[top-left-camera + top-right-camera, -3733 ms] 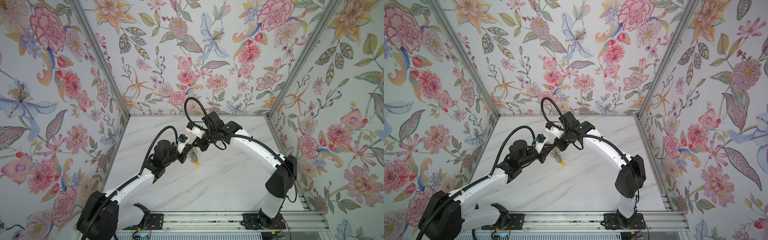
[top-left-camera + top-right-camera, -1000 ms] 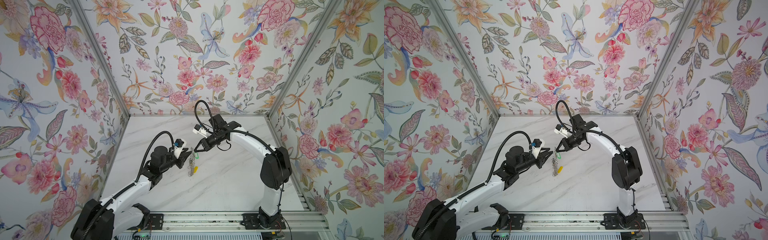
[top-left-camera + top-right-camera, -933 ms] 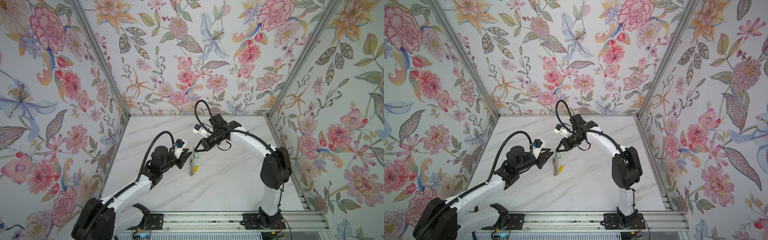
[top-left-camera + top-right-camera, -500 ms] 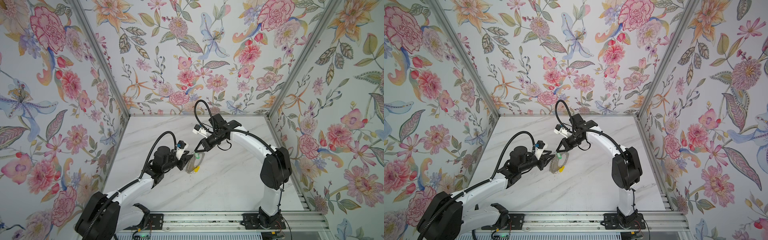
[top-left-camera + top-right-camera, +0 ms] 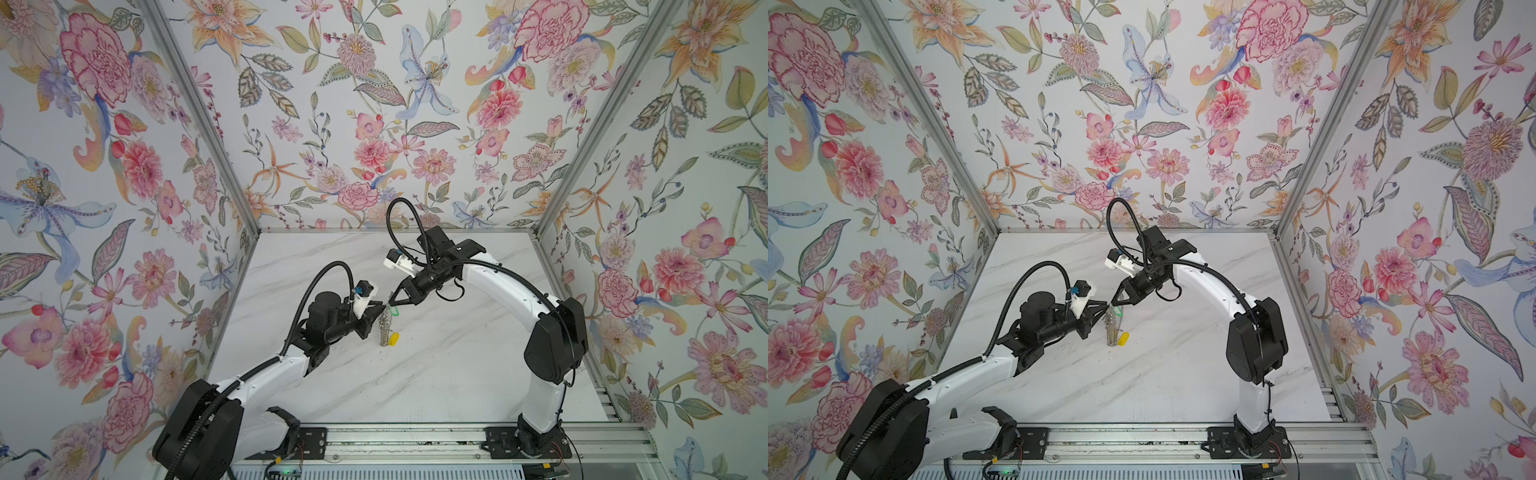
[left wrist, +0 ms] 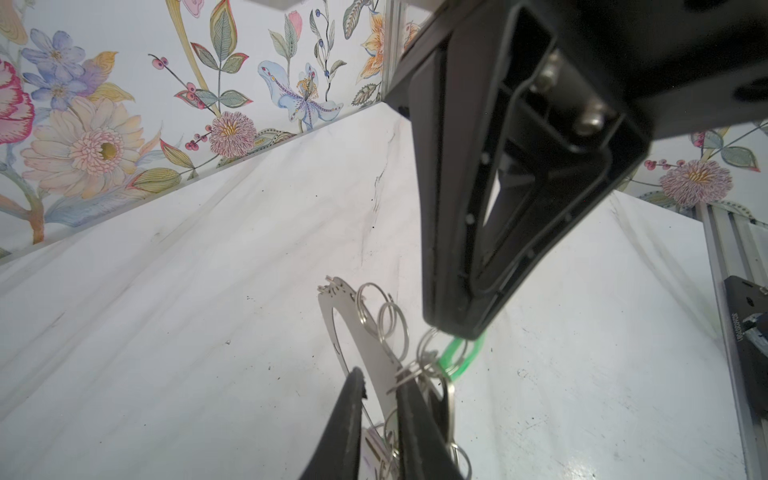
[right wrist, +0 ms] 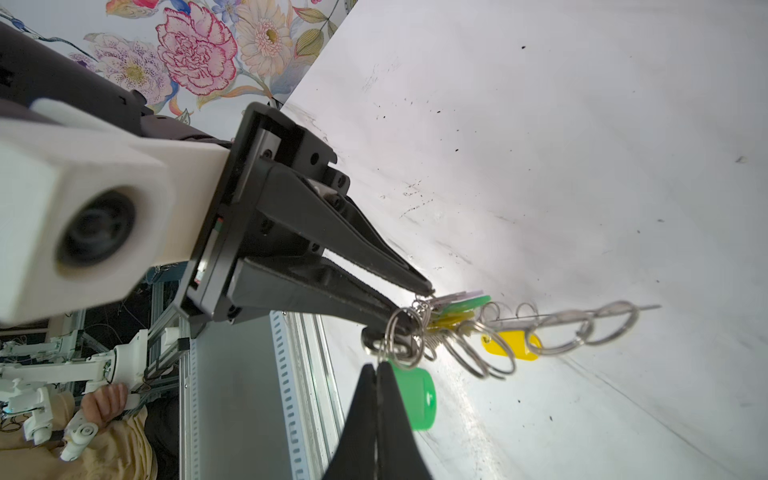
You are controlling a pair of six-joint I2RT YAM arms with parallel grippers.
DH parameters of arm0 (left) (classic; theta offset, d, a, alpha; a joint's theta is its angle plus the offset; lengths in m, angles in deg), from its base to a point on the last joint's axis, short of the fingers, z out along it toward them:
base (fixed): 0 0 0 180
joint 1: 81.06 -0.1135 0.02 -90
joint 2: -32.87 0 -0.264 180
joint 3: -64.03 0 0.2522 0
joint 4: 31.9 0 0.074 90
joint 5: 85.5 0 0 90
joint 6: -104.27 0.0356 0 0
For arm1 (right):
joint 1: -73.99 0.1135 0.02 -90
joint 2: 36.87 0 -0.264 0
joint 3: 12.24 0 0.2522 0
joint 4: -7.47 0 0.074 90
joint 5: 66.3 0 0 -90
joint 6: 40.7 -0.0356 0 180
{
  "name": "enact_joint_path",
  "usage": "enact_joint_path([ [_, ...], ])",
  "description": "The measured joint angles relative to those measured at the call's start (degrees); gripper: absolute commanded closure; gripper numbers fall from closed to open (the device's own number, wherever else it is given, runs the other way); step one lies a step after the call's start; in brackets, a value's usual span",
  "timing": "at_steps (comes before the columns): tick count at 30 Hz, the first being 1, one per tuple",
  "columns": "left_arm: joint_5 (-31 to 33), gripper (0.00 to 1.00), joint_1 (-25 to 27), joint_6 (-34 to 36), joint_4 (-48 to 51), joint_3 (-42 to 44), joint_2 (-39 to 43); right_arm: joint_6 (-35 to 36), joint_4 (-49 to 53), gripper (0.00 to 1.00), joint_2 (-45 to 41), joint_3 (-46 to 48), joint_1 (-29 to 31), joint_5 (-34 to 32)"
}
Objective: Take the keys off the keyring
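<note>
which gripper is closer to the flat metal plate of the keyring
Left. The left gripper has its fingers on either side of the plate, closing on it. The right gripper is just off its edge, shut beside a green tag.

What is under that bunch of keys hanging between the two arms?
Only the white marble table, bare apart from small dark specks. The patch straight below the keyring and its yellow tag is hidden by them.

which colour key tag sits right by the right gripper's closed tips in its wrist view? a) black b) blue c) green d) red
c: in the right wrist view the green tag lies just beside the tips of the shut right gripper.
</note>
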Motion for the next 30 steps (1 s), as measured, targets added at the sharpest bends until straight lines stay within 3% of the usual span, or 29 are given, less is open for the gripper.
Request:
enact_joint_path([
  [4,-1.0,1.0,0.0,-0.4,-1.5,0.8,0.0,0.2,-0.1,1.0,0.0,-0.8,0.0,-0.7],
  [21,3.1,1.0,1.6,0.7,-1.2,1.6,3.8,0.9,2.2,1.0,0.0,-5.9,4.3,-6.7],
  [30,6.9,1.0,1.9,0.8,-0.7,3.6,6.8,-0.3,1.8,1.0,0.0,-5.2,1.9,-9.3],
])
